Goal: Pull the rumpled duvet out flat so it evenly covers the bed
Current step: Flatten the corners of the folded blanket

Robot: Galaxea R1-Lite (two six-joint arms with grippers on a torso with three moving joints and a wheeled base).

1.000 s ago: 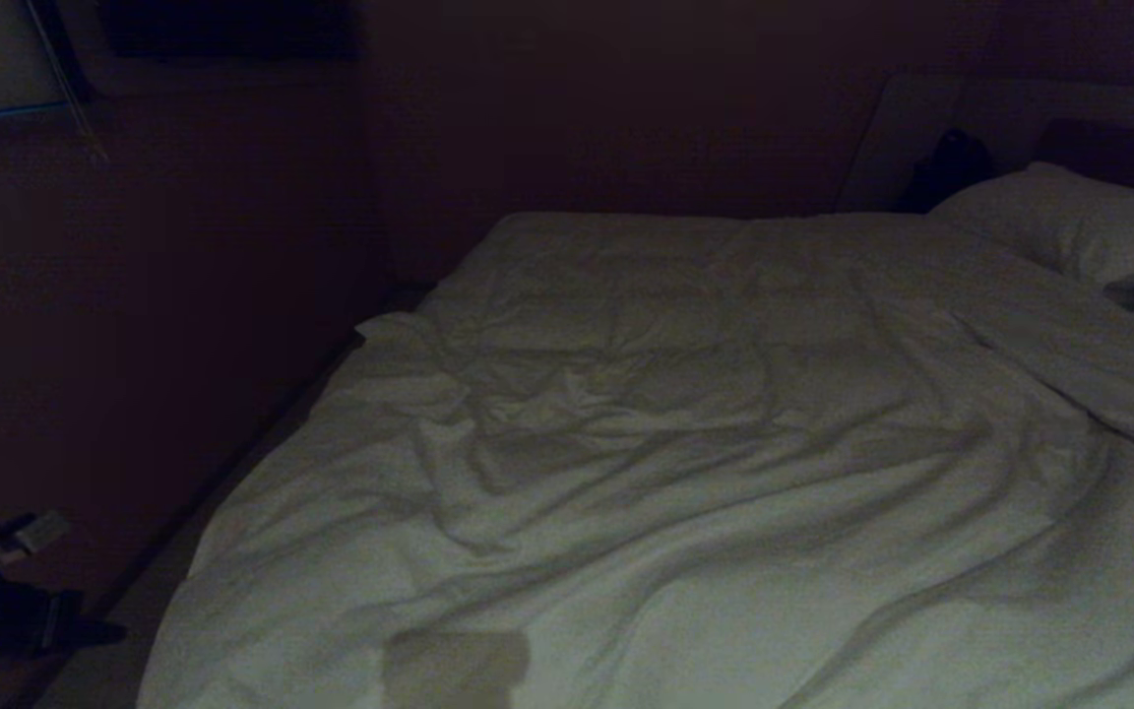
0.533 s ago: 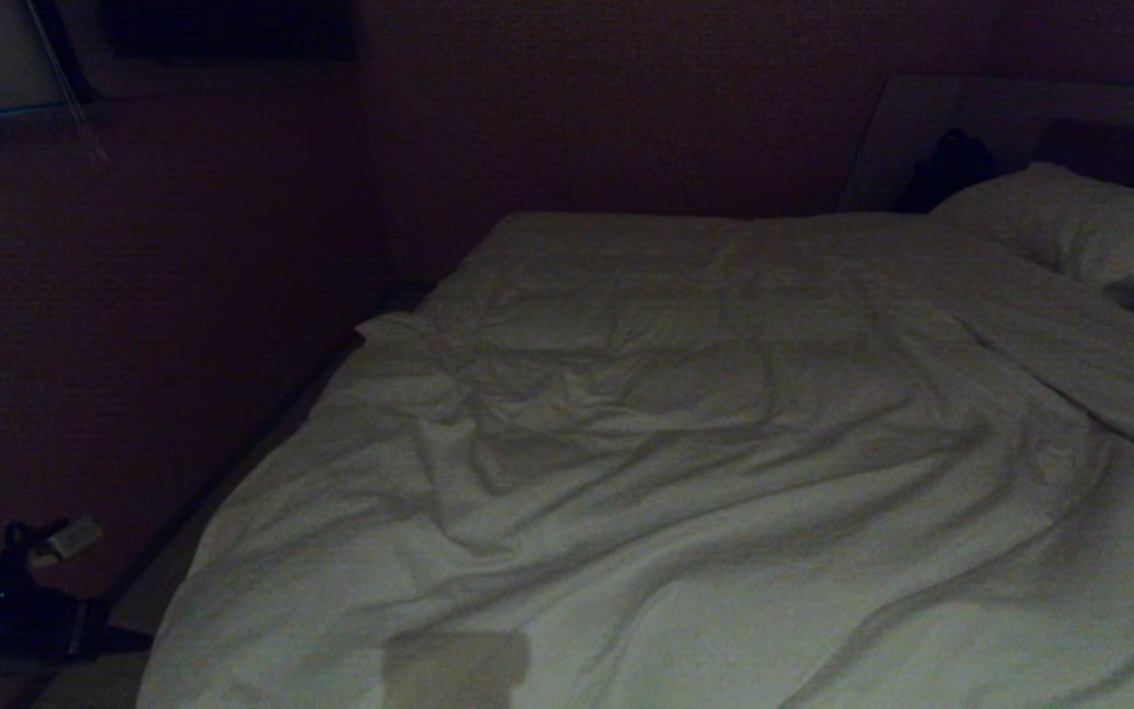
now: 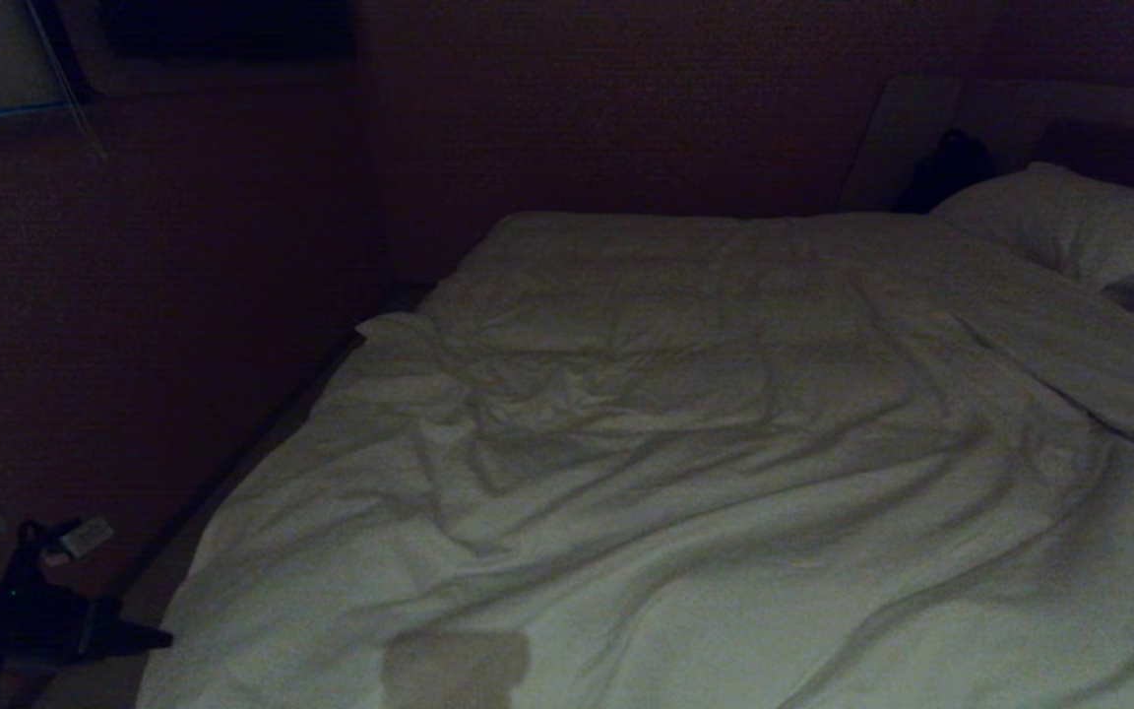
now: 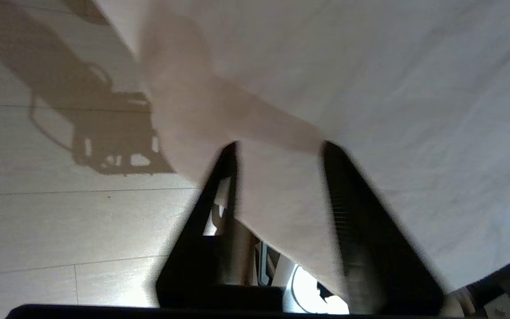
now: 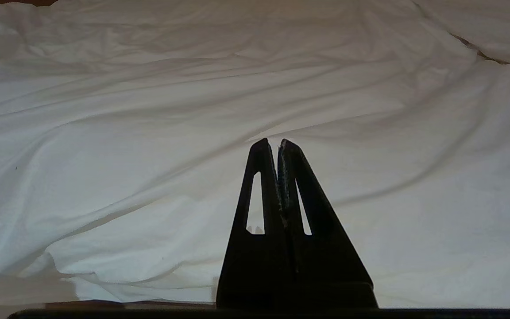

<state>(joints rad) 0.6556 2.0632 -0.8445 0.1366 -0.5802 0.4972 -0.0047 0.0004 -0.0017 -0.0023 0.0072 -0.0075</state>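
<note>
Duvet [image 3: 685, 473] lies across the bed [image 3: 262, 433], reaching the far corner and hanging over the near-left edge, with long creases running diagonally through the middle. 2 pillows show at the head end, uncovered.

Left gripper [image 4: 279, 146] sits low at the bed's near-left corner, above the pale floor [image 4: 60, 212]. Jaws stand partly apart, with a hanging fold of the cover beyond them (no pinch that I can see; cloth looks slack). Treat it as unheld.

Right gripper [image 5: 272, 142] is pressed fully closed, empty, pointing over the cover from the near edge. It looks parked.

Risks for you from here:
- Close without pushing deep onto the fold and you likely catch only the outer layer; a pull would then slip off.
- Pull hard from this 1 corner and the cover may skew, dragging off the far side or away from the pillow end.
- The hanging edge is near the floor; drop it and it may trail there.
- Mid-bed creases probably won't clear from a corner pull alone.
</note>
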